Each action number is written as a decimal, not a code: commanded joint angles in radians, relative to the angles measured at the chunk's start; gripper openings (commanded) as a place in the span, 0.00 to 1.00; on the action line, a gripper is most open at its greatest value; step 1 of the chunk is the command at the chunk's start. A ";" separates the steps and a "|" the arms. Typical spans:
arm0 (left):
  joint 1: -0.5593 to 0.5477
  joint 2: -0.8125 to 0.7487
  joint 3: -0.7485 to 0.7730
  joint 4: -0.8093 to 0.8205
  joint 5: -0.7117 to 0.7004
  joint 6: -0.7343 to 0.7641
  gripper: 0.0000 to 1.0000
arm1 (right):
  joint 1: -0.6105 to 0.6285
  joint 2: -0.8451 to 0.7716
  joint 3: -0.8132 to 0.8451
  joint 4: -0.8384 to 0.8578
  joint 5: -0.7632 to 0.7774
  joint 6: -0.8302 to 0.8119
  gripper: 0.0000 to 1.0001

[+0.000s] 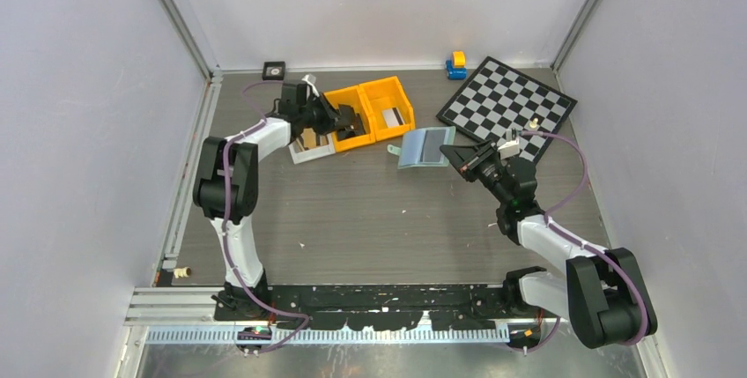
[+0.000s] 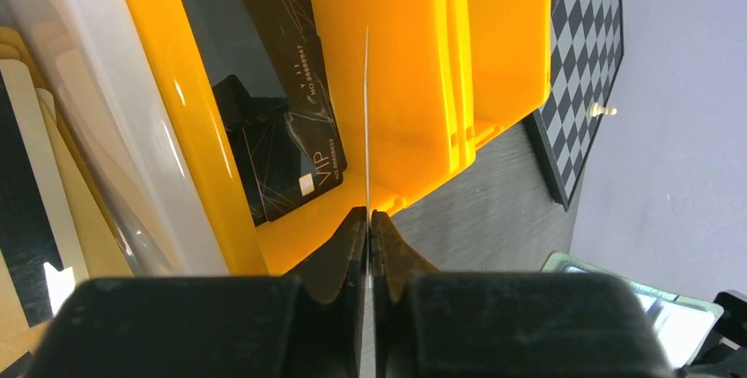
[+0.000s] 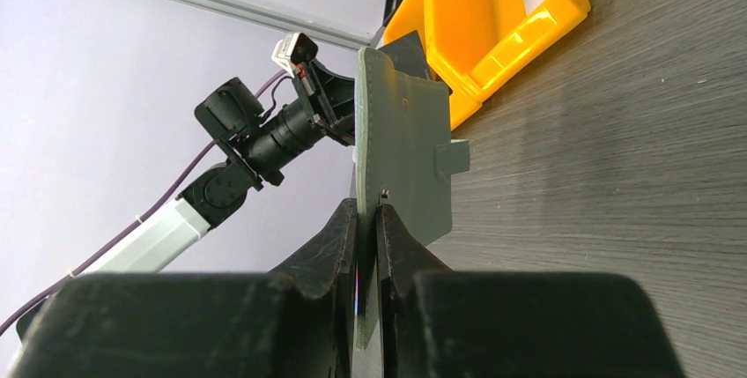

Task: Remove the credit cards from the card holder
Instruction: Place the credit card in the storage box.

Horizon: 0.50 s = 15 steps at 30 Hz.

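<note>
The pale sage-green card holder (image 1: 424,147) hangs open well above the table, right of the yellow bins. My right gripper (image 1: 454,157) is shut on its right edge. In the right wrist view the card holder (image 3: 407,144) stands edge-on between my fingers, gripper (image 3: 368,212). My left gripper (image 1: 349,121) is over the left yellow bin (image 1: 345,99), shut on a thin card seen edge-on (image 2: 366,114), gripper (image 2: 368,218). A black VIP card (image 2: 286,122) lies in that bin (image 2: 401,70). Another card (image 1: 394,116) lies in the right yellow bin (image 1: 388,89).
A black-and-white checkerboard (image 1: 508,100) lies at the back right with a small pale piece (image 1: 533,122) on it. A white tray (image 1: 309,145) sits left of the bins. A blue-and-yellow toy (image 1: 455,64) and a small black square (image 1: 274,69) sit by the back wall.
</note>
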<state>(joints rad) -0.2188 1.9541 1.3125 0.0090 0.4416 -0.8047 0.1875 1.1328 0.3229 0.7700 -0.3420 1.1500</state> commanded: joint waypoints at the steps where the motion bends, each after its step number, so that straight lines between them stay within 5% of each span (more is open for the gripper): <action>1: 0.018 -0.002 0.039 -0.004 0.019 -0.013 0.13 | 0.001 -0.011 0.008 0.054 0.010 -0.007 0.00; 12: -0.040 -0.178 -0.023 -0.054 -0.061 0.052 0.60 | 0.000 0.018 0.016 0.059 0.007 -0.011 0.00; 15: -0.112 -0.248 -0.061 -0.110 -0.167 0.127 0.92 | 0.001 0.028 0.016 0.067 0.006 -0.013 0.01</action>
<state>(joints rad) -0.2440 1.8378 1.2846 -0.0383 0.3893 -0.7731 0.1875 1.1538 0.3229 0.7696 -0.3420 1.1496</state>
